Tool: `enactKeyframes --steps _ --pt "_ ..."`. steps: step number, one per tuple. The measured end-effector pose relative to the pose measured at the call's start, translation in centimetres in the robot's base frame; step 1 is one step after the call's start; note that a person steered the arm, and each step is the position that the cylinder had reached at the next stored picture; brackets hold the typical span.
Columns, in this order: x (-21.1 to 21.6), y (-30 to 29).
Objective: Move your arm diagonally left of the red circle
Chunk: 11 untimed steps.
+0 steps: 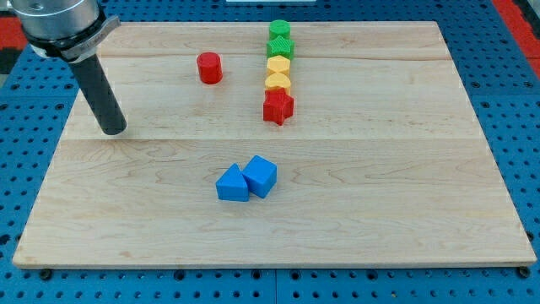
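The red circle (209, 67) is a short red cylinder near the top of the wooden board (405, 194), left of centre. My tip (113, 131) rests on the board at the view's left, below and well to the left of the red circle, apart from every block. The dark rod rises from the tip up to the arm at the top left corner.
A column of blocks stands right of the red circle: a green block (279, 29), a green star (280, 46), a yellow block (278, 64), another yellow block (278, 82), a red star (278, 107). A blue triangular block (232, 184) touches a blue cube (261, 176) mid-board.
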State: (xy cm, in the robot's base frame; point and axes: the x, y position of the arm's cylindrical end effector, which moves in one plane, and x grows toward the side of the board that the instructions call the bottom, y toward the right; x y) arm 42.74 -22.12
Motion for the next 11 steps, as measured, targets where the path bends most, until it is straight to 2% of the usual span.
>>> enactKeyframes --steps 2,3,5,6,7,9,11 --pt "-0.4 -1.0" --pt "-2.0 -1.0" --pt "-9.3 0.2" --pt "-13.3 3.0" --pt "-14.8 5.4" --pt "-14.2 6.9" --pt "-15.5 7.6"
